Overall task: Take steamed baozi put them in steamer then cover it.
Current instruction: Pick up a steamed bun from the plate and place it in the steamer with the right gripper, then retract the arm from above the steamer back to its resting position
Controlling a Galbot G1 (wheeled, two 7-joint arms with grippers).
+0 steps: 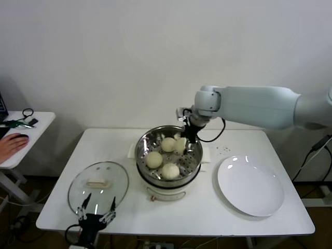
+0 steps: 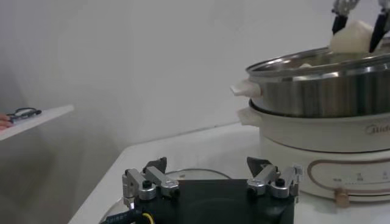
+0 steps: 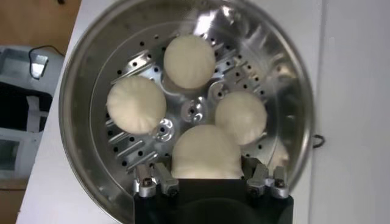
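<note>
The steamer (image 1: pixel 148 140) stands mid-table with its perforated tray showing. Three baozi lie on the tray (image 1: pixel 167 144) (image 1: pixel 154 159) (image 1: pixel 170 170). My right gripper (image 1: pixel 187 139) reaches over the steamer's back right and is shut on a fourth baozi (image 1: pixel 179 146). In the right wrist view this baozi (image 3: pixel 205 152) sits between my right gripper (image 3: pixel 205 165) jaws, above the tray. In the left wrist view it (image 2: pixel 353 36) shows just above the steamer's rim (image 2: pixel 317 67). The glass cover (image 1: pixel 98 184) lies flat at front left. My left gripper (image 1: pixel 97 212) is open over its near edge.
A flat white plate (image 1: pixel 251 185) lies at the table's front right. A side table (image 1: pixel 31 129) with a person's hand (image 1: pixel 13 142) is at far left. The steamer's white base (image 2: pixel 323 140) rises close to my left gripper (image 2: pixel 210 167).
</note>
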